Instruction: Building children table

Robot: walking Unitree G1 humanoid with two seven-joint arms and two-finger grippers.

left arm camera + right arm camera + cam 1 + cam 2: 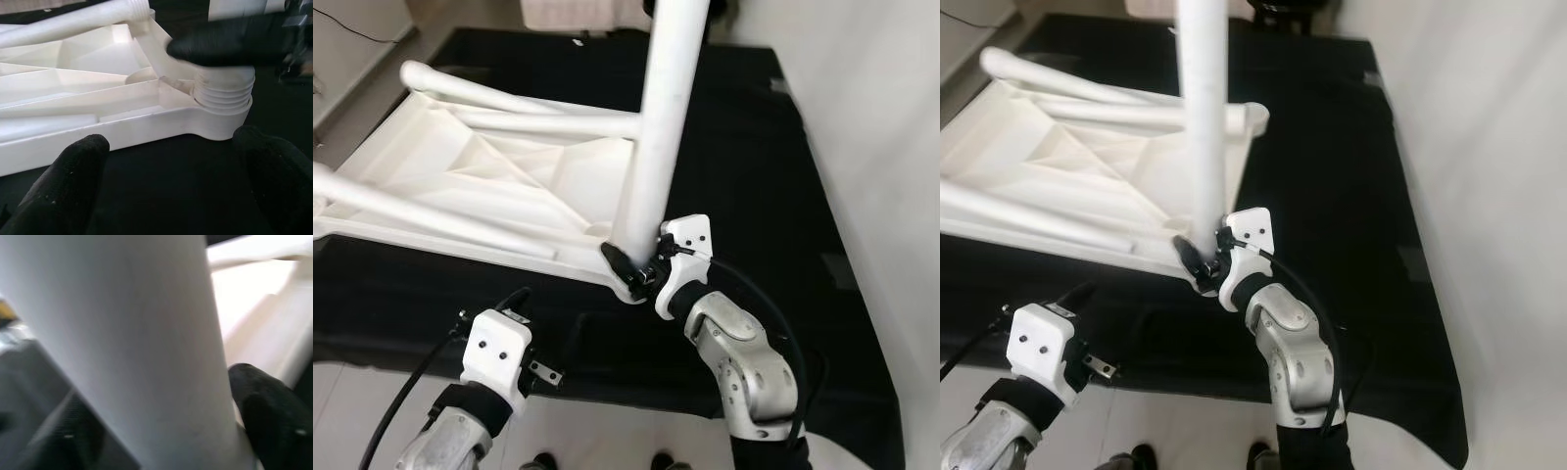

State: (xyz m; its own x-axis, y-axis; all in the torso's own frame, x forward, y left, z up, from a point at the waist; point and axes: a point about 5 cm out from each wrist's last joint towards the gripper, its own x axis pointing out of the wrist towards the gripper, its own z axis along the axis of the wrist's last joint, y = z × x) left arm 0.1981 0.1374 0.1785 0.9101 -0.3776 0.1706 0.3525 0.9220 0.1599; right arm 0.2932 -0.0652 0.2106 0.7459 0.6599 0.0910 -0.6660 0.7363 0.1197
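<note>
Upright leg (664, 127) is pinched at its base by the right gripper (641, 266), at the tabletop's (480, 176) 5 o'clock corner. Left gripper (540, 338), spread, is held at 7 o'clock. Cross-threading may be caused by tilt.

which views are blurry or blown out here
Right wrist view: the white plastic table leg is soft and out of focus, with overexposed white behind it. Left wrist view: the threaded base is sharp, the right gripper smeared. Both eye views: fairly sharp, the upturned white tabletop bright against the black mat.
</note>
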